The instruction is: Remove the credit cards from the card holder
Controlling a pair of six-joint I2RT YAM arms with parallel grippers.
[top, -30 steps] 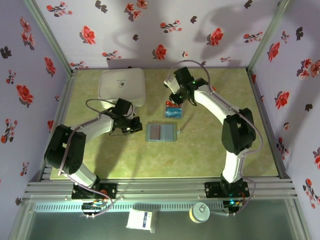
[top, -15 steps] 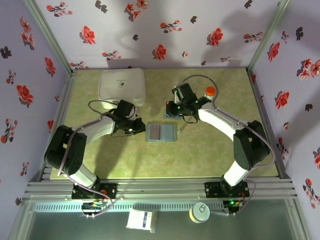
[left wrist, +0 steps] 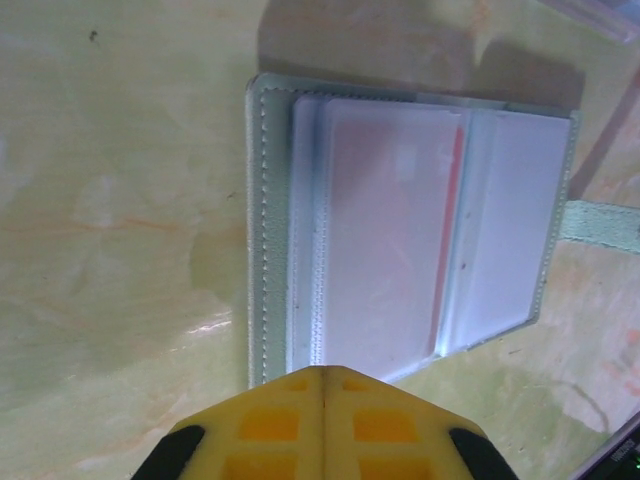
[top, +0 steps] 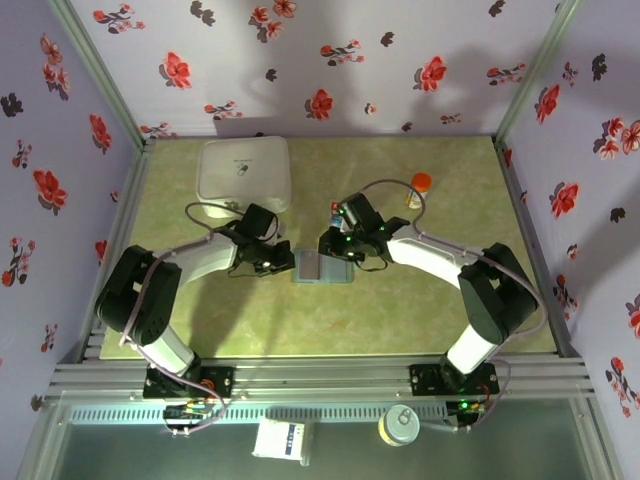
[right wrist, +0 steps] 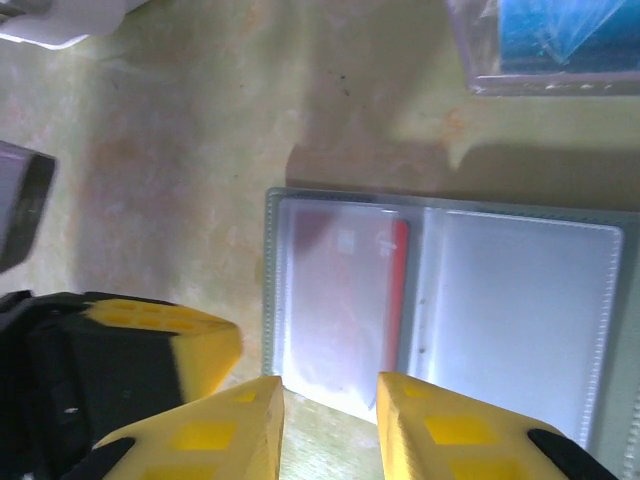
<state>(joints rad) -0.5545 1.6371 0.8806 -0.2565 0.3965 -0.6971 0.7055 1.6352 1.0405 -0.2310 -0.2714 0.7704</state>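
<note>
The open card holder (top: 322,266) lies mid-table, the red-orange card (right wrist: 345,300) tucked inside. My left gripper (left wrist: 322,385), closed and empty, sits at its edge. My right gripper (right wrist: 330,400), slightly parted, holds nothing. If I catch the holder along with the card, it may drag.

Green-yellow marbled table (top: 420,300) with four things lying on it. White rounded box (top: 244,170) sits at the far left corner. Card holder (right wrist: 520,300) lies mid-table, opened flat, both panels face up, strap trailing off to the right. Clear tray (right wrist: 475,70) is just behind it, not touching. A small orange-topped bottle (top: 421,183) sits far right.
</note>
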